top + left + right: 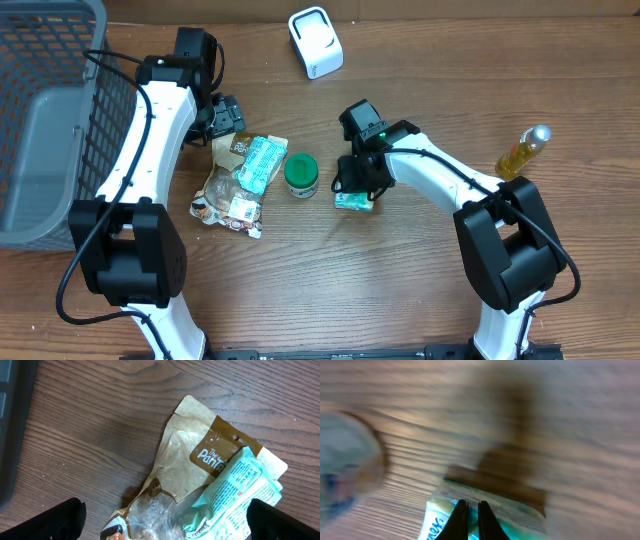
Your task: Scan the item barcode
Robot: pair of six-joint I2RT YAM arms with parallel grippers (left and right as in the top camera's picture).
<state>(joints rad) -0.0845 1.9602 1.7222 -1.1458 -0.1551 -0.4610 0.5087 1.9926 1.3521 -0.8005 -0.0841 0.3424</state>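
Mint-green and thin, the tissue packet (pixel 353 201) is pinched at one edge by the right hand (pixel 470 519), whose black fingers are pressed together on it. It sits a little above the wooden desk (pixel 420 60), with its shadow thrown to one side. Just beside it stands a jar (pixel 301 175) with a green lid. Beyond the jar lies a brown pouch (pixel 200 460) with a pale green wrapper (pixel 240 495) lying across it. The left hand (pixel 225 118) hovers over that pile, its fingers spread wide and holding nothing. A white scanner (pixel 315 42) stands at the far edge. A bottle (pixel 524 152) of yellow liquid lies near the right arm, and a grey basket (pixel 40 130) sits beside the left arm.
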